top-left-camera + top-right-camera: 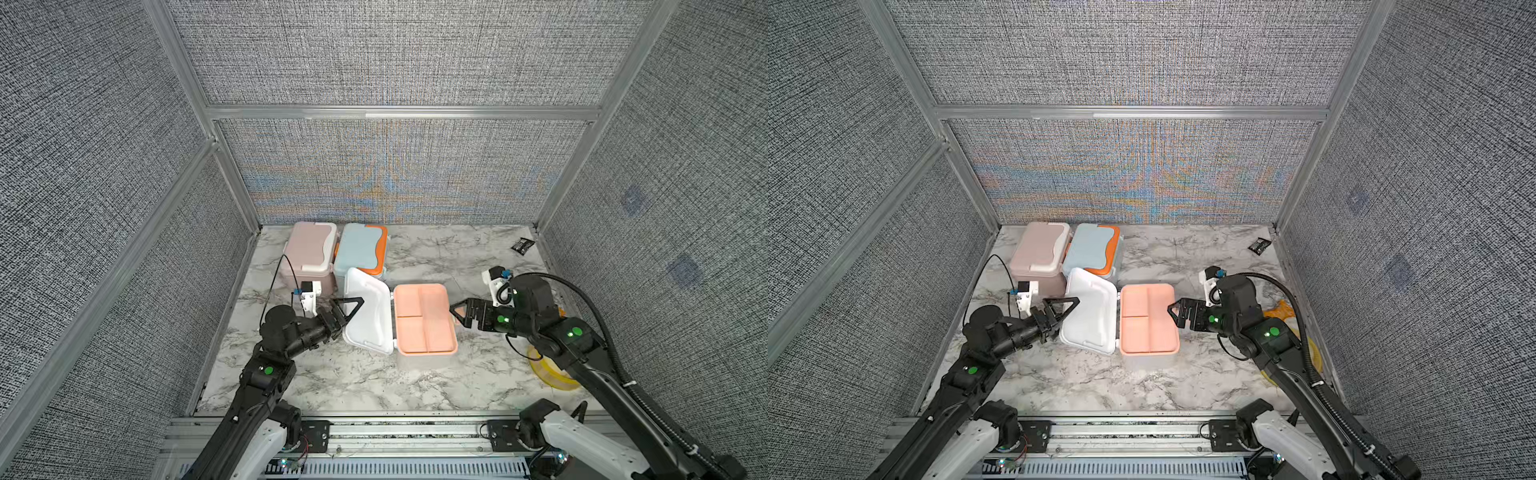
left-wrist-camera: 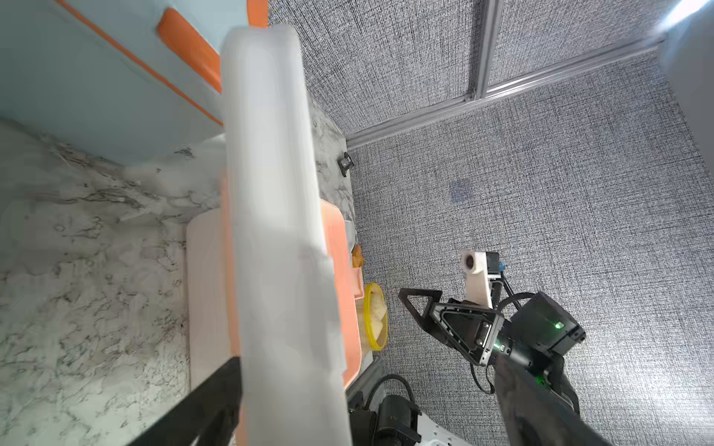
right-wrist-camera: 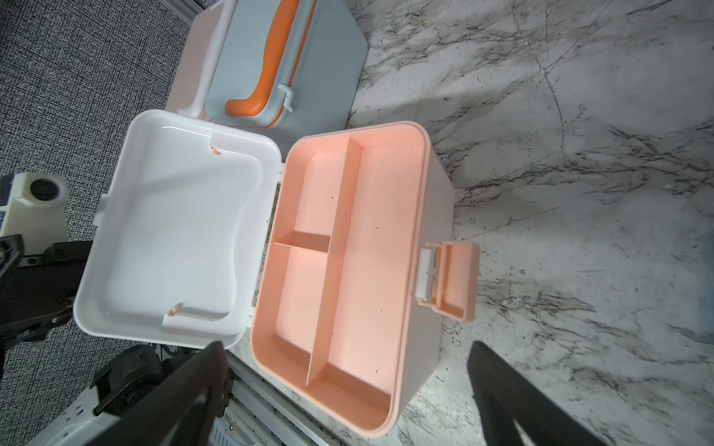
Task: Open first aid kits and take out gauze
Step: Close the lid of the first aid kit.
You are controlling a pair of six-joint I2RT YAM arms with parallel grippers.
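Marble tabletop (image 1: pixel 332 386), open white kit (image 3: pixel 174 224) — tray dividers (image 3: pixel 334 270) hidden from left wrist

The white-and-peach kit (image 1: pixel 1148 320) lies open mid-counter, its lid (image 1: pixel 1090 316) at my left claw (image 1: pixel 1066 308). My right claw (image 1: pixel 1172 309) is at the tray rim.

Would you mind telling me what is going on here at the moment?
The white-and-peach first aid kit is open, its white lid swung back toward the left claw; that claw is open and not gripping it. The right claw hovers open at the kit's latch side. The peach tray shows no gauze. The pink kit and blue kit are closed.
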